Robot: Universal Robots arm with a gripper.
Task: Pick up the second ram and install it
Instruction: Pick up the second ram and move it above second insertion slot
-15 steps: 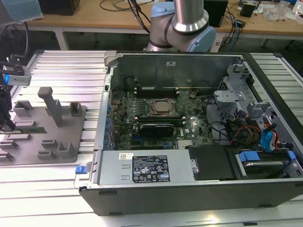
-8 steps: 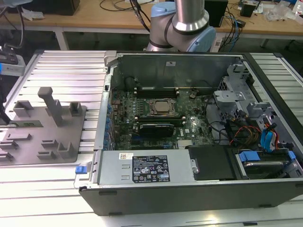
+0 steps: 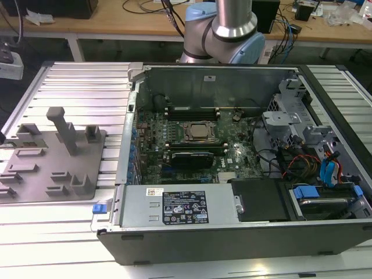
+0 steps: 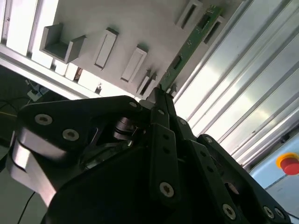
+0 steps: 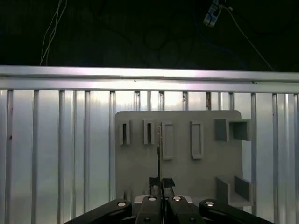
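Second ram point(image 4: 190, 44) point(image 5: 159, 149): one; a thin, flat, dark-green stick, held by one end and seen against the tray in both wrist views. We cannot tell whether it touches the tray.
Gripper point(image 4: 161, 91) point(image 5: 161, 179): one; two black bolted fingers clenched on the stick.
Holder tray point(image 5: 187, 172) point(image 4: 140, 23) point(image 3: 55, 160): one; matte grey plastic. We count four narrow slots in a row in the first wrist view. In the exterior view it lies at nine o'clock from the case.
Computer case point(image 3: 232, 244): one; open, dark metal.
Processor socket point(image 3: 199, 132): one; square, metal-framed, near the case's centre.
Table point(image 3: 75, 87): one; ribbed aluminium slats.
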